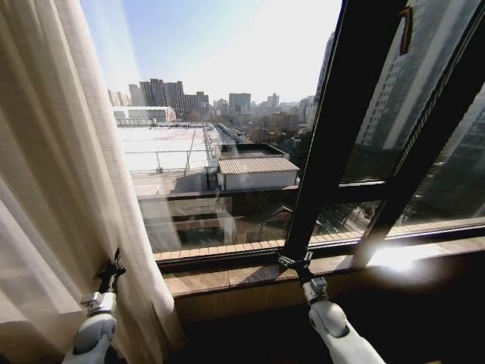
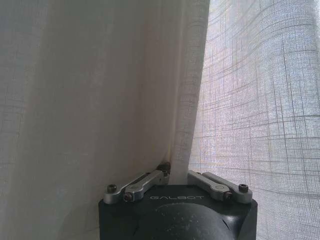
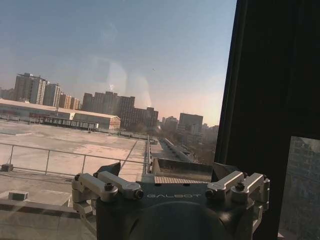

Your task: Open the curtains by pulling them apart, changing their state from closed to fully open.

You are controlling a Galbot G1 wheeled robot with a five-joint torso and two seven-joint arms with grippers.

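Holding: left gripper (image 1: 111, 271) is pinched on the curtain (image 1: 53, 189) edge, low at the left of the window (image 1: 227, 152).
Other hand: right gripper (image 1: 294, 263) is spread wide near the sill (image 1: 227, 277), holding nothing.
Done: glass is mostly bare.
Left: cannot tell.

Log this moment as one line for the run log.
left end effector: shut on curtain fold, at left | right end effector: open, by window frame | glass ahead mostly uncovered
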